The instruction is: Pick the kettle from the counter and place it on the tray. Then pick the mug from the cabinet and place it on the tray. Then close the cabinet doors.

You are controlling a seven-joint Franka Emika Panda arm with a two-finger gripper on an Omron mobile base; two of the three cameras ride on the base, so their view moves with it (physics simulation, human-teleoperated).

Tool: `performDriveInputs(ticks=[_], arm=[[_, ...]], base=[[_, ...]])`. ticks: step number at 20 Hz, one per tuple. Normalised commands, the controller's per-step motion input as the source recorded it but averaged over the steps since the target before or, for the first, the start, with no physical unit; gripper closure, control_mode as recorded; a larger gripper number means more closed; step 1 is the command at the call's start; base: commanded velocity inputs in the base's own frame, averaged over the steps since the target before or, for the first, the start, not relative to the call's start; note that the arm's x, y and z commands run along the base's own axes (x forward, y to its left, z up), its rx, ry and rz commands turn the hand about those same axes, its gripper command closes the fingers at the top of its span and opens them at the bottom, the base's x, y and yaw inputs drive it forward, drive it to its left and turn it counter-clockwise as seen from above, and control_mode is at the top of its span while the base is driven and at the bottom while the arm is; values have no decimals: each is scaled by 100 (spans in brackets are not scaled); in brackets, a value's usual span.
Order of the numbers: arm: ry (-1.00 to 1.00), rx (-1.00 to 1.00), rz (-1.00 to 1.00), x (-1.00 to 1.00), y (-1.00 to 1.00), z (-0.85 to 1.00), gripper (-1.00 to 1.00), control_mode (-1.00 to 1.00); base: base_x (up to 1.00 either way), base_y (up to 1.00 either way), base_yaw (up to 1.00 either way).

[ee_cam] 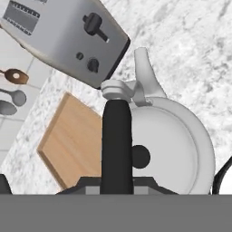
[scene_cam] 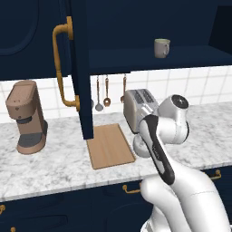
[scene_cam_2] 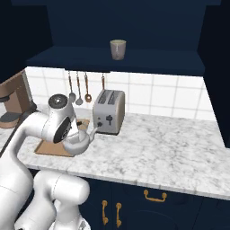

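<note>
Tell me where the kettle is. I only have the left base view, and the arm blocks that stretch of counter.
Observer: In the right base view the kettle is just in front of the toaster, with its spout toward the toaster.
Operator: Does the hand have it?
Observer: It looks so. In the hand view the hand appears closed on the kettle's dark handle.
Operator: Is it over the tray?
Observer: Not by the hand view. There the tray lies off to one side of the kettle's body.
</note>
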Motion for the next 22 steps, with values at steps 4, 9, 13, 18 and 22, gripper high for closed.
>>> performDriveInputs(ticks=[4, 9, 13, 18, 22], arm=[[0, 0, 3, 23, 78, 0, 100, -100], [0, 0, 1, 42, 63, 0, 100, -100], [0, 0, 0, 59, 44, 0, 100, -100], [2, 0, 0, 59, 30, 0, 100, -100], [2, 0, 0, 50, 14, -1, 100, -100]], base=[[0, 0, 0], [0, 0, 0], [0, 0, 0], [0, 0, 0], [0, 0, 0]])
